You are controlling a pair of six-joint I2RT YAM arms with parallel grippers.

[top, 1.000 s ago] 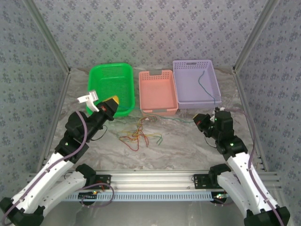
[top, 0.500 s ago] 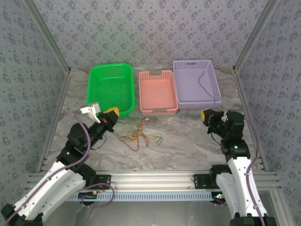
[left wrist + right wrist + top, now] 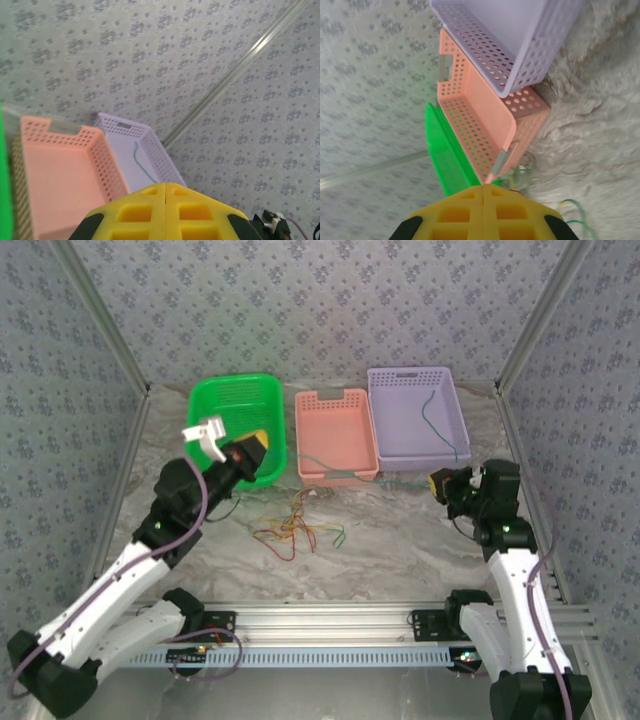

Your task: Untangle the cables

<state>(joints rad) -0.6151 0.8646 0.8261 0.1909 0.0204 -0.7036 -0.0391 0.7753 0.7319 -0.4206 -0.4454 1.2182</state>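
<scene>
A tangle of red, orange, yellow and green cables [image 3: 295, 525] lies on the marble table in front of the pink basket [image 3: 335, 395]; part of it also shows in the right wrist view [image 3: 572, 204]. One teal cable [image 3: 432, 420] [image 3: 140, 162] lies apart in the purple basket [image 3: 410, 372]. A thin green cable [image 3: 385, 480] stretches from my left gripper across the pink basket's front to my right gripper [image 3: 437, 483] [image 3: 483, 186], whose jaws are pressed together. My left gripper [image 3: 255, 445] [image 3: 165, 184] is shut on the green cable's other end, raised by the green basket's front right corner.
The green basket [image 3: 215, 400], the pink basket [image 3: 55, 135] and the purple basket [image 3: 127, 127] stand side by side at the back. Patterned walls with metal corner posts [image 3: 120, 360] close in the table. A rail [image 3: 330, 618] runs along the near edge.
My left gripper dipped, then rose back toward the green basket, still shut. My right gripper drew right and back, stretching the green cable along the pink basket's front.
</scene>
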